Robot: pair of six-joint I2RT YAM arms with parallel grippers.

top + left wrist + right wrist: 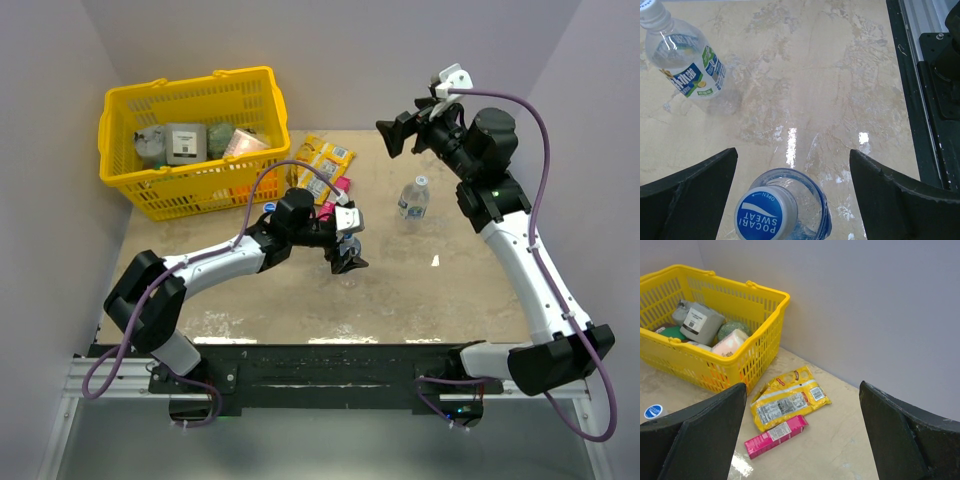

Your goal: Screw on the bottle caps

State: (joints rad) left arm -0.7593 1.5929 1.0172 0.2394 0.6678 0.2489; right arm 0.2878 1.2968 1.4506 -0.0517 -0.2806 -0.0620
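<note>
REMOTE STATION: My left gripper [792,160] hangs over a clear bottle [810,200] near table centre, jaws spread wide and touching neither side. Its blue cap [765,214], printed POCARI SWEAT, sits on the neck; I cannot tell whether it is threaded home. At 11 o'clock in that wrist view stands a second bottle [690,65], pale-labelled, with a white cap [652,12] on top. From overhead it is at 1 o'clock from table centre. My right gripper [802,385] is high above the table, also open and empty, facing the back corner. A blue cap [653,411] sits on a standing bottle at 8 o'clock in its view, near the yellow basket [765,320]. That is a third bottle, mostly hidden.

I judge the bottles light and thin-walled, apt to buckle under a hard squeeze and to tip easily. How full they are I cannot tell. One gripper should hold the stiffer shoulder or neck while the other pinches the cap across its rim. The caps look small, hard and slick, with little to grip when lying flat.

The table [840,75] is glossy, marble-patterned beige with lamp glare on it, so a bottle may slide. Pale walls [865,300] close in on three sides. A yellow packet [790,400] and a pink packet [776,435] lie at 12 o'clock, by the back wall.
</note>
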